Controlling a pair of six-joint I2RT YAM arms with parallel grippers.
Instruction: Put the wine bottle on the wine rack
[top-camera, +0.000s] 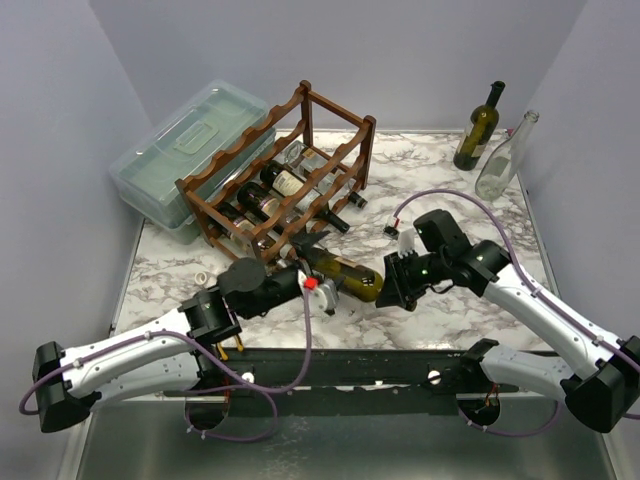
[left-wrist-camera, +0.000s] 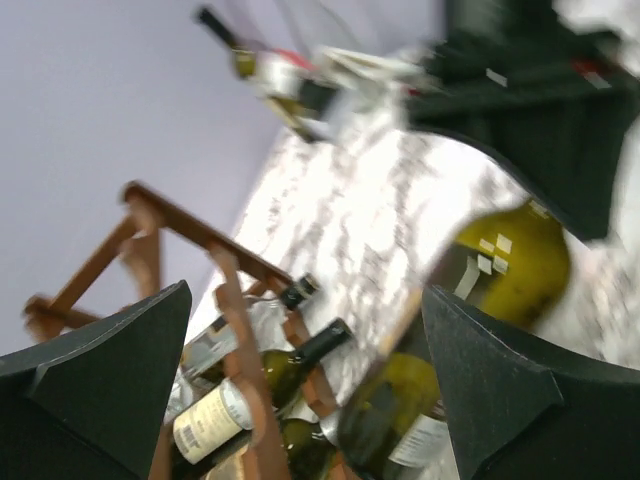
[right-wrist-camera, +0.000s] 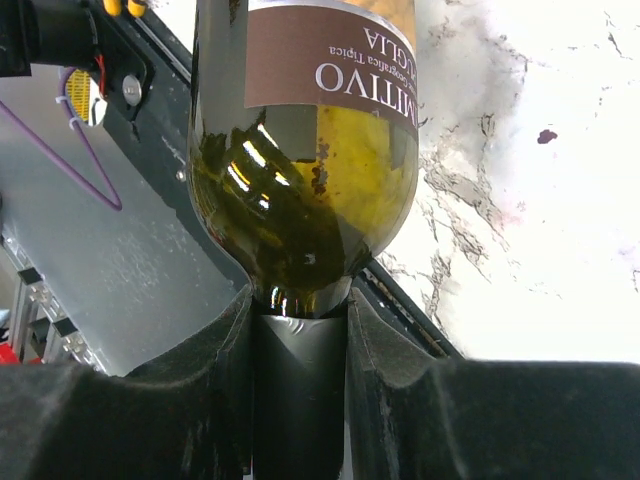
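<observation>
- Clamping the foil-covered neck of the wine bottle (top-camera: 348, 278), the right fingers (right-wrist-camera: 200, 400) pressed on it from both sides, and the olive-green shoulder swelled out just past their tips.
- The bottle lay about level between the two arms, neck toward the right arm and base toward the left. Its brown label (right-wrist-camera: 330, 55) with white lettering faced the right wrist camera.
- It sat just in front of the near end of the wine rack (top-camera: 243, 148), not in any tier. Whether it rested on the bench (top-camera: 450, 185) could not be told.
- The left fingers (left-wrist-camera: 110, 390) were spread wide and held nothing. In the blurred left wrist view the bottle's body ran just beside one of them, and contact could not be told.
- The rack stood at an angle on the far left part of the marble-patterned bench, with several labelled bottles (top-camera: 270, 195) lying in its lower tiers.
- A translucent lidded plastic box (top-camera: 185, 160) sat just beside the rack on its left.
- Near the far right corner a dark green bottle (top-camera: 478, 128) stood upright, and a clear glass bottle (top-camera: 505, 158) beside it stood upright too.
</observation>
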